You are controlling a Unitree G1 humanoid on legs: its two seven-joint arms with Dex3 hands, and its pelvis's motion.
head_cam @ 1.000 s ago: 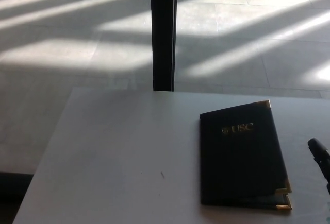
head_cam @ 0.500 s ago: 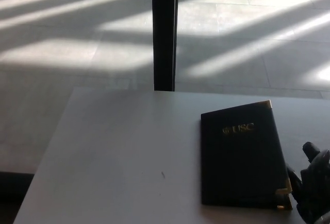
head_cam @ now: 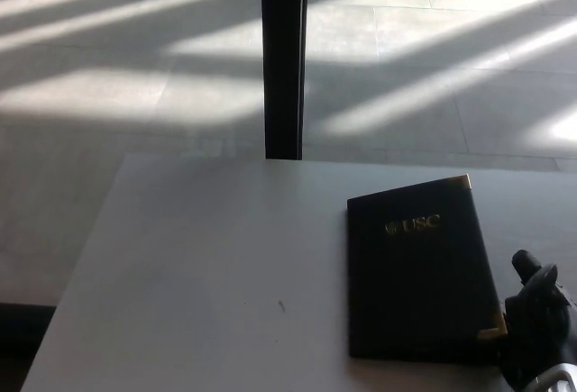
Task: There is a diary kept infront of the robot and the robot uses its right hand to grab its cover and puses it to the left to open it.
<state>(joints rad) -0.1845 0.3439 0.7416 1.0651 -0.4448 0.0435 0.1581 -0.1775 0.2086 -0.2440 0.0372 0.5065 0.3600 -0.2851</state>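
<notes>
A dark diary (head_cam: pixel 417 270) with gold corner caps and gold lettering lies slightly ajar on the white table (head_cam: pixel 207 266), right of centre. My right hand (head_cam: pixel 536 324) sits at the diary's near right corner, touching or just beside its right edge. The hand's fingers are bunched together and dark, and I cannot tell whether they hold the cover. My left hand does not show.
A black post (head_cam: pixel 284 59) stands behind the table's far edge, left of the diary. Tiled floor with sun stripes lies beyond. The table's left half is bare apart from a small dark mark (head_cam: pixel 281 305).
My right hand has come in from the right edge and moved left to the diary's near right corner, now partly covering that corner. The diary stays slightly ajar.
</notes>
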